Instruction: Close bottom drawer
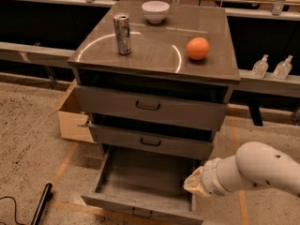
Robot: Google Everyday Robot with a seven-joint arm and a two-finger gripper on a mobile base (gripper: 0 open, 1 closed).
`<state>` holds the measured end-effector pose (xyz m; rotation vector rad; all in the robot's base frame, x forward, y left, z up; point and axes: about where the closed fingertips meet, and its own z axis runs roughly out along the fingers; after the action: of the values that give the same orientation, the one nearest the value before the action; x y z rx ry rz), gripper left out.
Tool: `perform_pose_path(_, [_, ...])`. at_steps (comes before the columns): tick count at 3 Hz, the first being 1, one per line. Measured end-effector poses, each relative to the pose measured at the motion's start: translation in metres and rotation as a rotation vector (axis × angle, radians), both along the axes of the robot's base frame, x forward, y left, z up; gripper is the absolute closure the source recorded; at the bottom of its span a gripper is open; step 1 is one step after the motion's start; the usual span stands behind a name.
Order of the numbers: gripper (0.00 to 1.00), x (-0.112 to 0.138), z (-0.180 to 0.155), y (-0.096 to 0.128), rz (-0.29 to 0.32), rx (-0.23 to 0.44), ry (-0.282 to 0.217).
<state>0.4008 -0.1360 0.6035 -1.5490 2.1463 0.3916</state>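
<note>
I am viewing the grey cabinet [154, 55] from above and in front. The bottom drawer [140, 177] is standing pulled well out at the lower centre of the frame. Its front panel is being cut off by the bottom edge, but I am seeing its whole handle. The middle drawer [150, 142] and top drawer [149, 108] are sitting further in, each with a dark gap over it.

The white arm is entering from the lower right. The gripper [193, 185], a tan end-piece, is sitting at the right wall of the bottom drawer, near its front corner. I cannot tell whether it is touching the wall, but it is closed.

On the cabinet top I am logging a metal can [122, 33], a white bowl [155, 11] and an orange [198, 48]. The can's printing is showing only as marks I cannot read.

Two clear bottles [260, 65] are standing at the right edge, with their labels illegible. A cardboard box [72, 118] is lying partly hidden behind the cabinet's left side. A black bar-shaped object [40, 205] is running off the lower left, and I cannot identify it.
</note>
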Motion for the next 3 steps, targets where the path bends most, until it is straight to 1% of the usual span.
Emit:
perform_pose_path(1, [1.00, 0.034, -0.058, 0.045, 0.092, -0.055, -0.051])
perform_pose_path(2, [1.00, 0.031, -0.065, 0.045, 0.080, -0.069, -0.054])
perform_pose_path(3, [1.00, 0.025, -0.093, 0.057, 0.054, -0.028, -0.057])
